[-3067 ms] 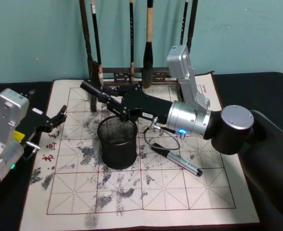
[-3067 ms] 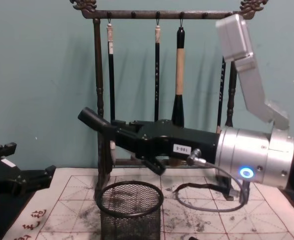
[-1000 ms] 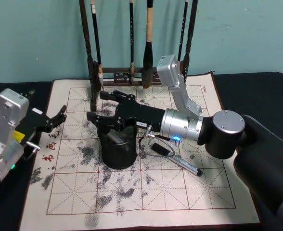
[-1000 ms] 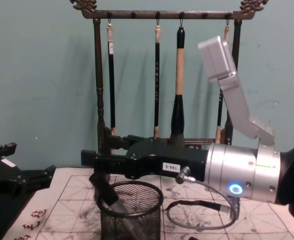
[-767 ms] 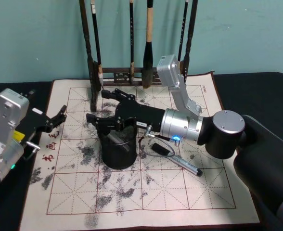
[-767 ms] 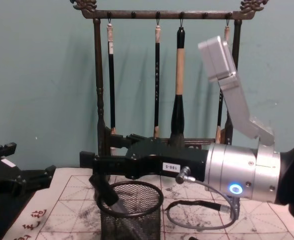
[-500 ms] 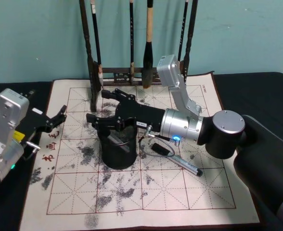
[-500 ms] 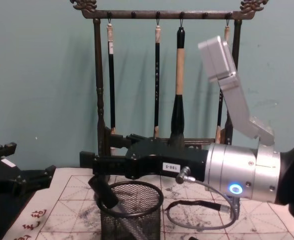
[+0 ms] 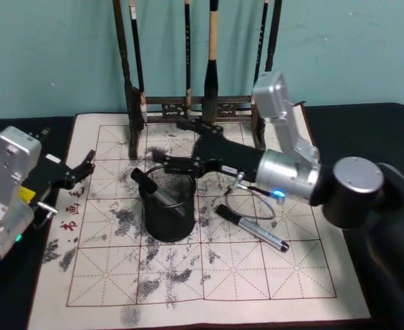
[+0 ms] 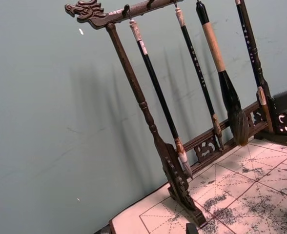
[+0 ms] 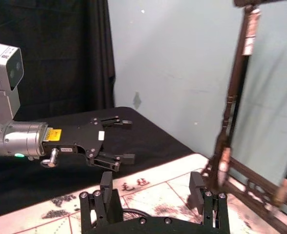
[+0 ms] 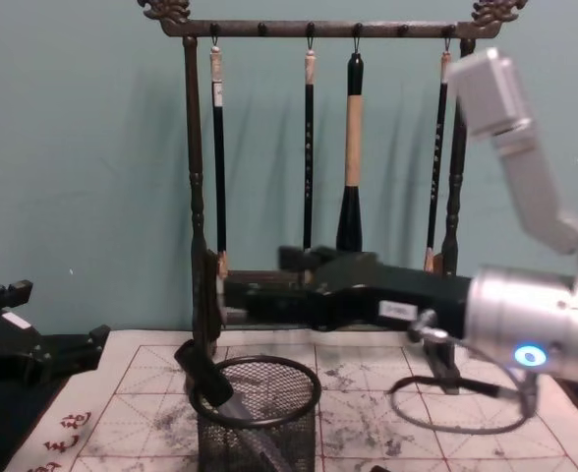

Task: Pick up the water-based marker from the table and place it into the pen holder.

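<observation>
just behind pen holder [image 9: 166,223] rim: right tool [image 9: 173,146] apart, clear; water-based marker [image 9: 148,183] leans inside; left tool [image 9: 86,165] apart.

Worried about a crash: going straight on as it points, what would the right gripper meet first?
Likely the left gripper, dead ahead of the right gripper in its wrist view. The rack post stands just beside that line and could clip a finger; depth is unclear.

Even, moderately bright light, brush rack [image 12: 193,147] casting soft shadows on wall [image 12: 83,147]
</observation>
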